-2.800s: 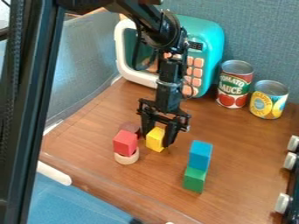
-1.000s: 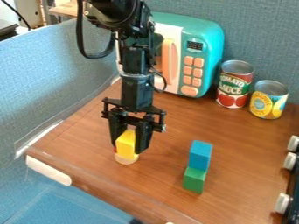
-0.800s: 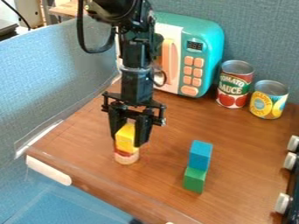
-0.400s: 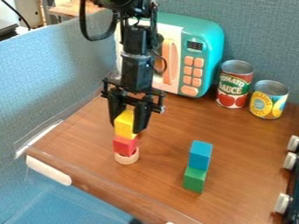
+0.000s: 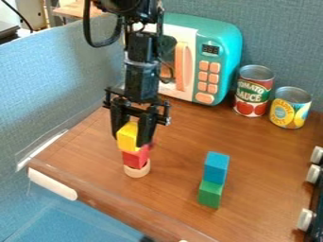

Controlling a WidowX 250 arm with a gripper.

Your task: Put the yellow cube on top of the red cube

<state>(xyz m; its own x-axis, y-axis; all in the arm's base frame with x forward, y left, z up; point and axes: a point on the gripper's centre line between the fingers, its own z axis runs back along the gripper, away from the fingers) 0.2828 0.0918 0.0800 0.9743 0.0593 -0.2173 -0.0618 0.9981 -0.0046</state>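
Counter (image 5: pixel 176 198): pincer (image 5: pixel 131 140) clamped on yellow cube (image 5: pixel 127 134), 12 o'clock of red cube (image 5: pixel 133 159); contact between the 2 cubes indeterminate.

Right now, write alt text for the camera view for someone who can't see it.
A robot's pincer holds a yellow cube right over a red cube on a pale round base. Nearby, a blue cube tops a green cube.
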